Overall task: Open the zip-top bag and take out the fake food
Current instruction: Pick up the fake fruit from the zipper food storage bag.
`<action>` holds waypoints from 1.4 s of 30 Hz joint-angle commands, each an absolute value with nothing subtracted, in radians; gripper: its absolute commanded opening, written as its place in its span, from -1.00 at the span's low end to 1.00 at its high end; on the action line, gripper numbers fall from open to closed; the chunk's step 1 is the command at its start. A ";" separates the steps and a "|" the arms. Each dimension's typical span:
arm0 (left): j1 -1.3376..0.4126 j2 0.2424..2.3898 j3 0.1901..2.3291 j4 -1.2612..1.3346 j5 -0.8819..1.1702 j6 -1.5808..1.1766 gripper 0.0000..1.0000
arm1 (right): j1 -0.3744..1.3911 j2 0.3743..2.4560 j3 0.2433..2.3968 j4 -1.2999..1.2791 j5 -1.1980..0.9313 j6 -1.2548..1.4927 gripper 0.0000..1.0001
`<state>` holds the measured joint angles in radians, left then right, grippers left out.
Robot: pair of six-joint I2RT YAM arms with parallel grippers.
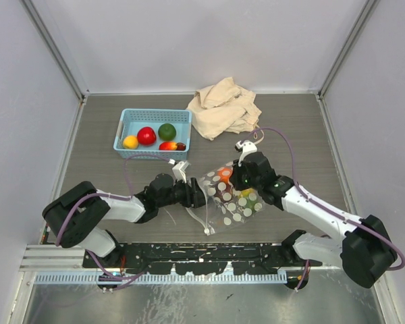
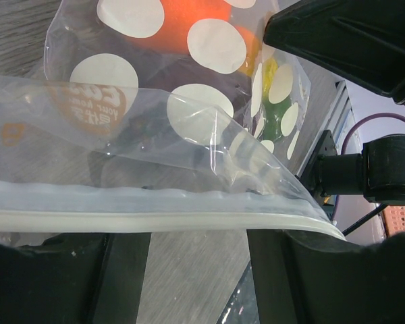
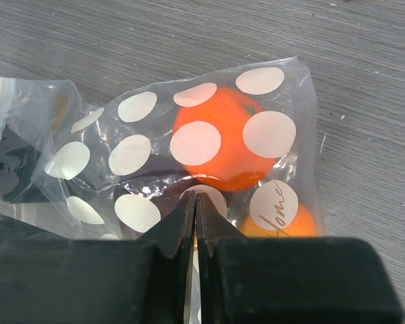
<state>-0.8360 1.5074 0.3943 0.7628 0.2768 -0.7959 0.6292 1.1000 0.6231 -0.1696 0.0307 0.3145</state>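
The zip-top bag (image 1: pixel 231 199) lies on the grey table between my two grippers, clear with white dots. Fake food shows through it: an orange piece (image 3: pixel 223 142), a second orange piece (image 3: pixel 290 223), something green (image 2: pixel 277 111). My left gripper (image 1: pixel 201 196) is at the bag's left edge and stands open. The white zip strip (image 2: pixel 155 219) runs across its two fingertips, with bare table showing in the gap (image 2: pixel 198 236). My right gripper (image 1: pixel 245 177) sits on top of the bag, its jaws shut (image 3: pixel 196 196) on a pinch of the bag's film just in front of the orange piece.
A light blue basket (image 1: pixel 131 116) at the back left holds a red fruit (image 1: pixel 146 136), a green one (image 1: pixel 167 131) and a yellow one (image 1: pixel 130 142). A beige cloth bag (image 1: pixel 223 108) lies at the back middle. Grey walls enclose three sides.
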 commanded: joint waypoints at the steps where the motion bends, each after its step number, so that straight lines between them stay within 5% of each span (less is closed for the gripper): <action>1: -0.838 1.491 0.424 0.821 0.287 -0.778 0.13 | 0.621 1.117 0.674 -0.123 0.013 0.292 -0.82; 19: -0.839 1.495 0.409 0.805 0.267 -0.777 0.13 | 0.607 1.208 0.671 -0.114 -0.048 0.255 -0.84; 42: -0.839 1.494 0.429 0.734 0.273 -0.766 0.60 | 0.604 1.317 0.668 -0.056 -0.202 0.244 -0.84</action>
<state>-0.8360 1.5074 0.3943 0.7200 0.2733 -0.7944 0.6064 1.3087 0.6327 -0.1181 -0.1467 0.2562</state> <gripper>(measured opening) 0.796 0.083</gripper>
